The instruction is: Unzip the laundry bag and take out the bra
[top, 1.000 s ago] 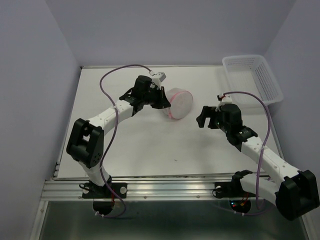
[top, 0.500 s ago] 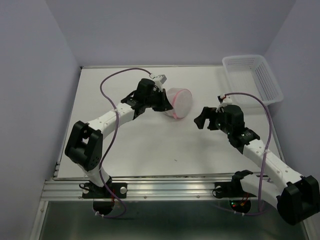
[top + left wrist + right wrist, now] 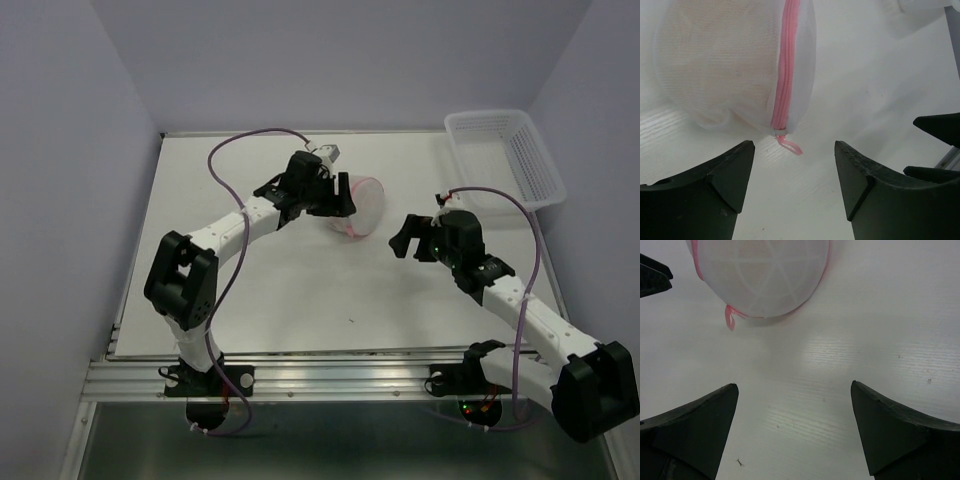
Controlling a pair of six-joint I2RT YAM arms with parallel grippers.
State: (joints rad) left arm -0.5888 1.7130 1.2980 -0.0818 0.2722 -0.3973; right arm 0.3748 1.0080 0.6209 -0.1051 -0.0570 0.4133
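White table (image 3: 300,300), lilac walls (image 3: 330,60), zipped laundry bag (image 3: 362,205), left pincer (image 3: 792,152) wide, right pincer (image 3: 794,390) wide

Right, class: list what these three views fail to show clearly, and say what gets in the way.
Bra: left wrist view, only a peach blur behind the laundry bag mesh.
Bag's top: both wrist views, cut by the upper edge.
Zipper pull: top view, too small.
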